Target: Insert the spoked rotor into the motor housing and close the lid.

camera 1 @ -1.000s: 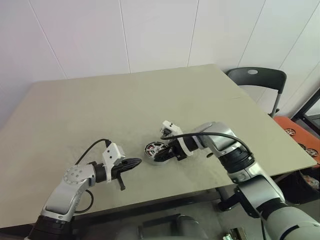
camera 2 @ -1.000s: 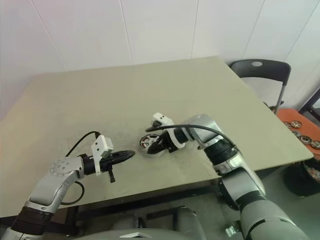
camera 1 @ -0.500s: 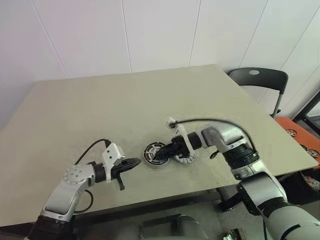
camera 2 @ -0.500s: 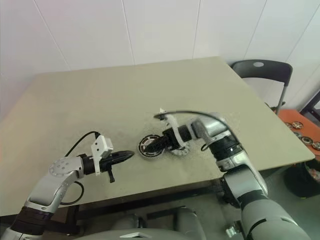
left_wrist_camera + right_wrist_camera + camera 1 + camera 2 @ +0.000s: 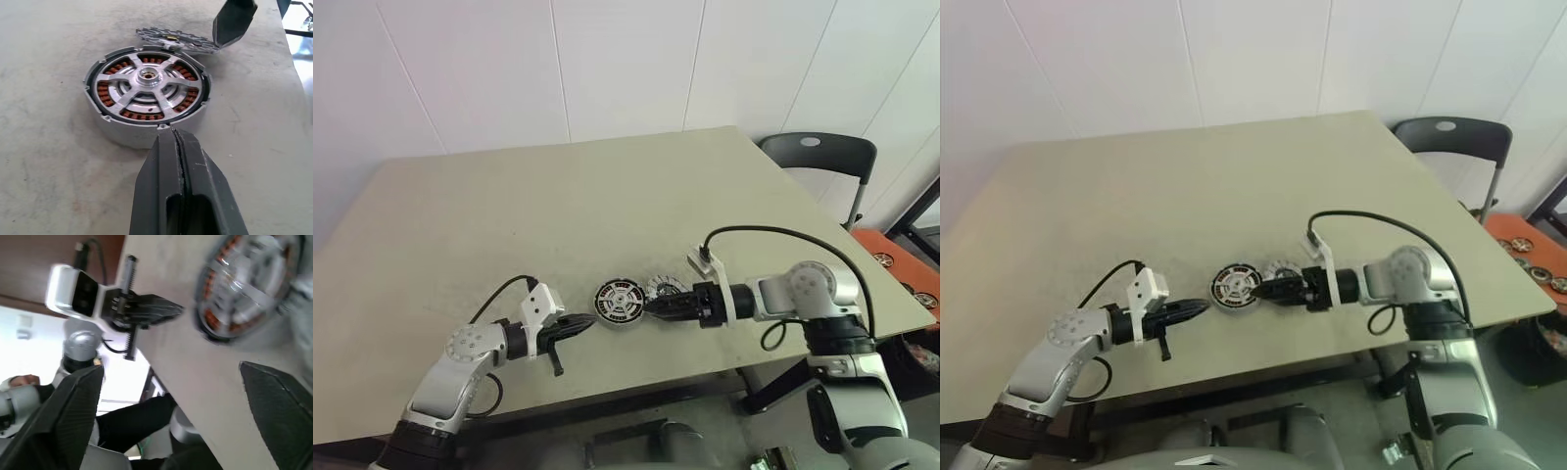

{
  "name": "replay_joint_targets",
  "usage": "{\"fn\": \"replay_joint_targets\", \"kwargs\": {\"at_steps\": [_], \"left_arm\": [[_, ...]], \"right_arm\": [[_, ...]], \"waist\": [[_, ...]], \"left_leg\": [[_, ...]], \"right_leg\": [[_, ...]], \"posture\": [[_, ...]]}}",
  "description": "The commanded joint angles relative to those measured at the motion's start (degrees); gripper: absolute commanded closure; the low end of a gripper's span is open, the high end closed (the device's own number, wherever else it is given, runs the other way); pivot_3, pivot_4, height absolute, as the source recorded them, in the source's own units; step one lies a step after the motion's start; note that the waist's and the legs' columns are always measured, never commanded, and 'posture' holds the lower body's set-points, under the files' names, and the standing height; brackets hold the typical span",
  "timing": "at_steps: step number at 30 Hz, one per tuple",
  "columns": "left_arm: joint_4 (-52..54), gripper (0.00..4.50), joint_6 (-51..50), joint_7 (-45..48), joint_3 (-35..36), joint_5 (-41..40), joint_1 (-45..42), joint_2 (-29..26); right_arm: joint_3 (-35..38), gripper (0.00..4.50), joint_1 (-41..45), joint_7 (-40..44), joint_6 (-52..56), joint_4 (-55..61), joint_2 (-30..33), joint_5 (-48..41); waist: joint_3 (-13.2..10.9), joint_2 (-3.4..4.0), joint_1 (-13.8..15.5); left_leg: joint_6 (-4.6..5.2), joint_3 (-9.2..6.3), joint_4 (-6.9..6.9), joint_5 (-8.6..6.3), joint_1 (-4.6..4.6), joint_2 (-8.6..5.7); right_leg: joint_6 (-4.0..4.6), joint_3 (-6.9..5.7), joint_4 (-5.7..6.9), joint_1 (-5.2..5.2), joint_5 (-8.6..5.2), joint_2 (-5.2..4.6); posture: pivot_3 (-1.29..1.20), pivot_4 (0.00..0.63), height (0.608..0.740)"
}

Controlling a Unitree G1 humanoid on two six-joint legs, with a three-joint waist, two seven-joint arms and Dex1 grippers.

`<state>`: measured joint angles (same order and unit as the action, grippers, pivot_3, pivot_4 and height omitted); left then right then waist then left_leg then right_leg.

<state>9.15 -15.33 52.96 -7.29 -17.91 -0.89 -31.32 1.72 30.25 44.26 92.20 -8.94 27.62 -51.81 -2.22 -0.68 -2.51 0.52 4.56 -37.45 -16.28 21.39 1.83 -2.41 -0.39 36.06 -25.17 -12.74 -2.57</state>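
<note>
The spoked rotor (image 5: 146, 88) is seated in the motor housing (image 5: 620, 301) on the tabletop (image 5: 558, 215); the lid (image 5: 664, 289) lies beside it, to be centred before pressing; the right hand (image 5: 653, 306) is spread empty, the left hand (image 5: 584, 321) shut empty.

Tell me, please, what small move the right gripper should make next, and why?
Probably close the right gripper on the lid and lift it. The spoked rotor looks seated in the motor housing, while the lid lies beside it, not on it, and the gripper's jaws stand open there.
</note>
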Motion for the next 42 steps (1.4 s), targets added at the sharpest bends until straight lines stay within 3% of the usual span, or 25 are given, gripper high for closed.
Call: {"fn": "replay_joint_targets", "kwargs": {"at_steps": [1,7,12,23,26,32,38,42], "left_arm": [[0.8,4.5,1.17,0.97,0.23,0.04,-1.1,-0.58],[-0.02,4.5,1.67,1.65,0.77,0.11,-1.11,-1.35],[-0.31,4.5,1.79,1.39,0.25,0.31,-1.61,-0.87],[-0.93,4.5,2.08,1.34,0.12,0.67,-1.76,-0.39],[-1.0,4.5,2.19,1.23,0.21,0.79,-1.73,-0.32],[-1.28,4.5,2.46,1.19,0.42,1.11,-1.71,-0.22],[-1.25,4.5,2.49,1.04,0.44,1.33,-1.54,-0.25],[-1.13,4.5,2.47,0.93,0.53,1.34,-1.51,-0.34]], "right_arm": [[2.19,0.03,-1.32,-8.63,0.3,-0.79,-1.01,-2.36],[5.37,0.03,-2.73,-18.66,0.3,-2.83,-2.19,-5.26],[14.83,0.03,0.23,-26.04,-2.13,-7.33,-6.22,-0.41],[21.05,0.03,5.76,-27.68,-7.42,-10.77,-10.0,1.93],[22.22,0.59,6.11,-28.1,-7.11,-10.26,-11.43,1.88],[19.13,2.5,5.87,-25.64,-9.02,-4.42,-12.24,1.9],[11.78,4.44,7.02,-19.45,-18.97,0.06,-8.95,6.57],[2.17,4.47,5.76,-13.89,-30.49,5.48,-5.39,14.12]], "waist": [[0.0,0.0,-0.08],[0.02,-0.03,-0.07],[0.0,-0.02,-0.15],[-0.04,0.06,-0.08],[-0.04,0.05,-0.05],[-0.04,0.06,-0.06],[-0.05,0.07,-0.09],[-0.06,0.08,-0.01]], "left_leg": [[0.0,0.0,0.0,0.0,0.0,0.0],[0.0,-0.03,-0.01,0.0,-0.11,0.04],[0.0,-0.08,-0.23,0.0,-0.23,0.08],[0.08,-0.04,-0.37,-0.08,0.15,0.02],[0.11,0.01,-0.03,-0.11,0.15,0.0],[0.12,-0.04,0.29,-0.11,0.09,0.02],[0.12,-0.03,0.26,-0.11,0.05,0.02],[0.12,-0.02,0.23,-0.11,0.1,-0.01]], "right_leg": [[-0.05,0.0,0.0,0.0,-0.03,0.02],[-0.09,0.0,0.01,0.11,-0.07,0.07],[-0.11,0.01,0.0,0.33,-0.06,0.06],[-0.21,0.06,-0.53,0.42,0.05,-0.09],[-0.33,0.09,-0.63,0.33,0.19,-0.07],[-0.44,0.08,-0.6,0.21,0.15,0.04],[-0.41,0.08,-0.58,0.22,0.12,0.04],[-0.37,0.08,-0.64,0.23,0.09,-0.02]], "posture": [[0.0,0.0,0.74],[0.0,0.0,0.74],[0.0,0.0,0.74],[0.0,0.0,0.74],[0.0,0.0,0.74],[0.0,0.0,0.74],[0.0,0.0,0.74],[0.0,0.0,0.74]]}}
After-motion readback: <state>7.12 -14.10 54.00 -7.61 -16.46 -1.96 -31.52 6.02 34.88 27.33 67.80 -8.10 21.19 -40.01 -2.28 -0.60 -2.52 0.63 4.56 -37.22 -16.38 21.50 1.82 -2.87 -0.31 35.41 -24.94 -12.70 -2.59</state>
